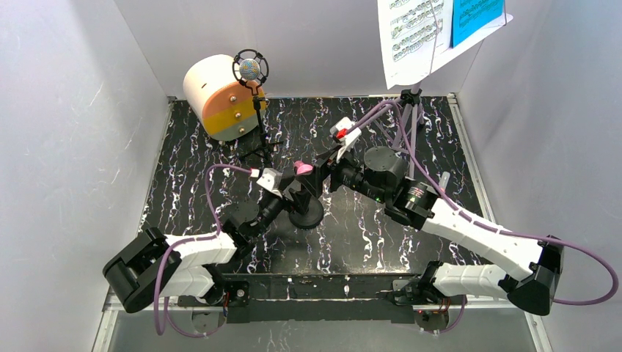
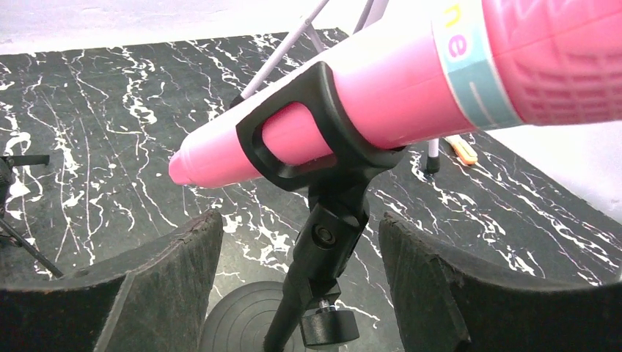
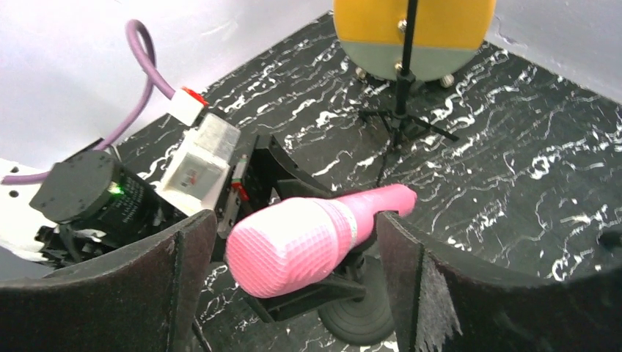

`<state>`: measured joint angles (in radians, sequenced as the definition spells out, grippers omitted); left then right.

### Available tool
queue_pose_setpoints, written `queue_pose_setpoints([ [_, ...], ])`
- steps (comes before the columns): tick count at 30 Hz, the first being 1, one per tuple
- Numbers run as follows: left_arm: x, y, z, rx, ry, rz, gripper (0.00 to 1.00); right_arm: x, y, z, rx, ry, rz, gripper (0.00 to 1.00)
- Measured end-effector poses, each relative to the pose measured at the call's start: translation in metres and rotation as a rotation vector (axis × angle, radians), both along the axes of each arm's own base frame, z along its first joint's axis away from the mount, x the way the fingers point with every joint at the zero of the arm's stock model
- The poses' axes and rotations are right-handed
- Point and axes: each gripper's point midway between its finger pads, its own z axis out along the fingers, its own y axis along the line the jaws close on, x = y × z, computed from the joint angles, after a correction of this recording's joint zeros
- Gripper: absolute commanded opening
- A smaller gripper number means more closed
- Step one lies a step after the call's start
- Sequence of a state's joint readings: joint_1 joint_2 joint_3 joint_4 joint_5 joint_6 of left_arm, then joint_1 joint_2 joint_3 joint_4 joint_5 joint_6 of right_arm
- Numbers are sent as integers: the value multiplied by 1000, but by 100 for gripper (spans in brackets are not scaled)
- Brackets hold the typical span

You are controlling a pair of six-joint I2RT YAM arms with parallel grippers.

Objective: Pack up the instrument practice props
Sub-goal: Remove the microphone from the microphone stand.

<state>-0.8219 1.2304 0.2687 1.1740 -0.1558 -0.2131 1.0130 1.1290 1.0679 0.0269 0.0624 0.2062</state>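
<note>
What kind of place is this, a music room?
Probably a robot test booth, not a real music room: plain white walls box in a black marbled tabletop, two robot arms are bolted at its edge, and the pink toy microphone looks like a prop.

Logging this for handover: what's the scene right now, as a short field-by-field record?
pink microphone: clipped in black stand, centre
left fingers: open, either side of the stand's neck
right fingers: open, flanking the microphone's head
second microphone: on tripod by cream box, back left
pages: white and blue, on rack, back right
</note>
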Motion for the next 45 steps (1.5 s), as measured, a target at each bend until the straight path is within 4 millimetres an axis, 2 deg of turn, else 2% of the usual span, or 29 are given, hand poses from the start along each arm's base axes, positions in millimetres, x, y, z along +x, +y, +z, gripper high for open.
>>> queue_pose_setpoints([
  [3, -1, -2, 0, -20, 13, -16, 76, 4, -5, -11, -44, 7, -31, 72],
  [7, -1, -4, -1, -41, 31, -33, 74, 4, -12, -11, -63, -13, -45, 56],
  [12, -1, -8, -4, -57, 49, -50, 72, 0, -29, -12, -83, -56, -61, 50],
  [17, 0, -10, -2, -66, 46, -56, 67, -2, -35, -13, -104, -87, -57, 43],
  [25, 5, -14, 4, -55, 20, -55, 44, -5, -41, -17, -121, -95, -50, 24],
  [27, 6, -15, 4, -49, 13, -59, 32, -6, -41, -20, -127, -94, -45, 20],
  [30, 6, -17, 5, -44, 1, -65, 22, -7, -42, -24, -134, -92, -38, 14],
  [35, 7, -16, 6, -17, -25, -56, 14, -10, -46, -30, -138, -91, -28, 8],
  [45, 10, -1, 4, 35, -68, 7, 10, -22, -54, -56, -172, -46, 3, 6],
])
